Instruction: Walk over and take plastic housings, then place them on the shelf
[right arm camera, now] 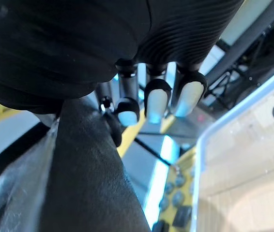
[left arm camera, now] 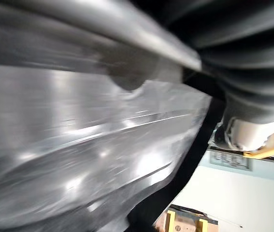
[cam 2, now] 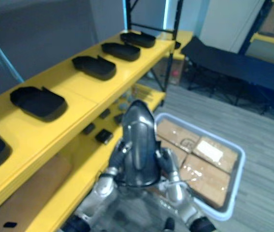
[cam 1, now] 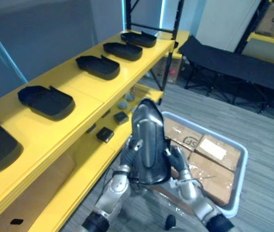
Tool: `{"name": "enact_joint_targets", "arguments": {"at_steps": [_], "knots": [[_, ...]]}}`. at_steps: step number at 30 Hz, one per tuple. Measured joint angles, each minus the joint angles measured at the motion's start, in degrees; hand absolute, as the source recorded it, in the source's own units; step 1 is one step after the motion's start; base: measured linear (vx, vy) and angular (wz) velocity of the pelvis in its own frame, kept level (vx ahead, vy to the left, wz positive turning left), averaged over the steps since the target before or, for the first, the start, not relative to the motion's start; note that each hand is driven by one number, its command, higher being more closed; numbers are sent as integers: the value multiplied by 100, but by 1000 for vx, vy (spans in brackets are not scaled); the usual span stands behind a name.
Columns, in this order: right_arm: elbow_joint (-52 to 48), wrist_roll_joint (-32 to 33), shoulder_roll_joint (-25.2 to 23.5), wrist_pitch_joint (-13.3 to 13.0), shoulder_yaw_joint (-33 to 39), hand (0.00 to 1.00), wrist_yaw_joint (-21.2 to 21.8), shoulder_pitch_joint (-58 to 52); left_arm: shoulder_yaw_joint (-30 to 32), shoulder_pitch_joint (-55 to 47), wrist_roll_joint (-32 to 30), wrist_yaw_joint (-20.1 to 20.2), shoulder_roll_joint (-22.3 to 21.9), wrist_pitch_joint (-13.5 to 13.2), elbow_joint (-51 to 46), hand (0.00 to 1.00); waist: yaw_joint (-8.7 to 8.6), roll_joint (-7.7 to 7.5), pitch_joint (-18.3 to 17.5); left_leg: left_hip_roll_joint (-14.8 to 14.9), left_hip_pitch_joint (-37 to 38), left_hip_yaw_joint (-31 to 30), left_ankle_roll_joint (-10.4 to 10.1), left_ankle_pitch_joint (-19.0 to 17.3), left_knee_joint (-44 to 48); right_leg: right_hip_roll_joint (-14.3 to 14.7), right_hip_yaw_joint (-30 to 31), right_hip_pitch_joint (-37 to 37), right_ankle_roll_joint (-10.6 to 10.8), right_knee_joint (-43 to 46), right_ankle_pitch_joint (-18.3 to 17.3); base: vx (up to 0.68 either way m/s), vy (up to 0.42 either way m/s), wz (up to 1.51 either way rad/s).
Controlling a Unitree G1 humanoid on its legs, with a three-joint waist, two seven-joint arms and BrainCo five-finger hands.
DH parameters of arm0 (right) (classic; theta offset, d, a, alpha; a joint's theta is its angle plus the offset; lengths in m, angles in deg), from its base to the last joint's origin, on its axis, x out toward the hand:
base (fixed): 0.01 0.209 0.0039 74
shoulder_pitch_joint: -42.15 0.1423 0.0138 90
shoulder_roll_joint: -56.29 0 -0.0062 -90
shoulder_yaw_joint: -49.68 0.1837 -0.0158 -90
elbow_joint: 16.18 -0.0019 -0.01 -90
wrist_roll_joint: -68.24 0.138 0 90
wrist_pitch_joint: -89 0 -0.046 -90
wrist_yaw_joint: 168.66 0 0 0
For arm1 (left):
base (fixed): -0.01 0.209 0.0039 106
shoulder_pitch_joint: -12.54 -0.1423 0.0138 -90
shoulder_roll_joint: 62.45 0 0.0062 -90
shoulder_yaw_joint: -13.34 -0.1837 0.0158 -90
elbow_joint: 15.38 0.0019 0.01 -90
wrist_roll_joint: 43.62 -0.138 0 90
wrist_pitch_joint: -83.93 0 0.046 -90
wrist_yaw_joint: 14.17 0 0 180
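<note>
Black housing (cam 1: 149, 145), held upright and clear of the shelf (cam 1: 86, 99), clasped between both hands. Left hand (cam 1: 129, 151): fingers curled onto the housing's left edge. Right hand (cam 1: 179, 162): fingers bent against its right side. Just behind and below: pale bin (cam 1: 242, 162) containing cardboard boxes (cam 1: 215, 162). To the left: yellow shelf with five other housings (cam 1: 98, 66) in a row on top, and small dark parts (cam 1: 105, 134) on the lower level.

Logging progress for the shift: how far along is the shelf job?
Done: five housings already lie on the yellow shelf. In hand: a sixth housing, held upright between the left hand and right hand. Left: setting it on the shelf.
</note>
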Motion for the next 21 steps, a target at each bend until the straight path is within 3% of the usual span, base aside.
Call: {"name": "enact_joint_targets", "arguments": {"at_steps": [1, 8, 16, 21], "knots": [[0, 66, -3, 0, -55, 100, -4, 0, 0, 7, -156, -102, 1, 4, 0, 100, 2, -1, -1, -1, 1, 4, 0, 0, 0, -1, 6, -2, -1, 0, 1, 0, 0, 0], [9, 182, -2, 1, -126, 100, -73, -4, -11, 15, -401, -283, 4, 128, 6, 100, 26, -67, -53, -3, 3, 47, 1, 0, 8, 3, 63, -36, -11, -1, 11, -1, 1, -2], [114, 182, 40, 1, -195, 100, -107, -25, -9, 168, -935, -278, 72, 725, 207, 100, 9, -97, -97, -2, 15, 70, 0, 2, 30, 5, 92, -43, -68, -1, 2, 0, 0, 0], [188, 183, 67, 11, -260, 100, -106, -44, -25, 198, -1146, -267, 80, 951, 354, 100, -12, -86, -102, -2, 26, 100, -1, 2, 29, 6, 109, -53, -77, -1, 9, -1, 0, -1]]}}
